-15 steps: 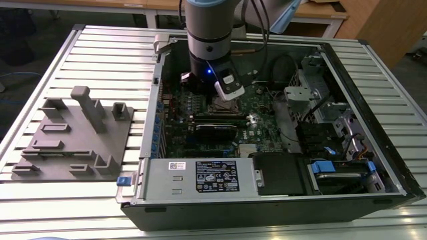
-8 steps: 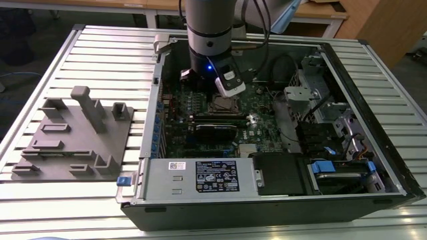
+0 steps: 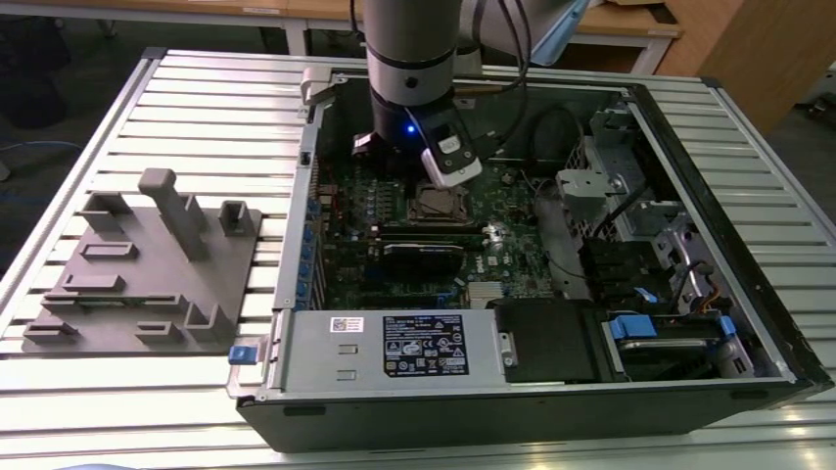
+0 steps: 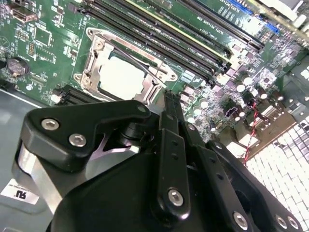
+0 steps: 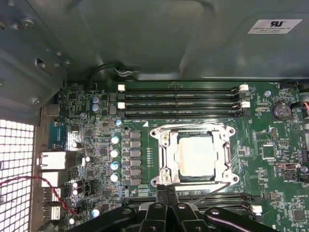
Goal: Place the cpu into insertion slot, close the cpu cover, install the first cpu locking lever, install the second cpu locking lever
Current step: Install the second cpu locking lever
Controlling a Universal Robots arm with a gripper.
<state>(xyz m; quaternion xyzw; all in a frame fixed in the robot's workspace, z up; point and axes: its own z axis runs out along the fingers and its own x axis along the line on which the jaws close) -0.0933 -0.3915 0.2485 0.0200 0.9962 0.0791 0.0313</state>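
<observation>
Hovering with fingers pressed together, empty, the gripper point(image 5: 167, 189) (beside the cover point(image 5: 195, 156)) might slip off a lever.

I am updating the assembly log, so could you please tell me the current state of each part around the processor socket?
Silver-grey square cpu: seated in the socket.
Square silver-rimmed insertion slot: occupied by the cpu.
Thin silver metal cpu cover: closed flat around the cpu.
Black claw: shut, tips at the socket's edge.
Black computer case: side open.
</observation>
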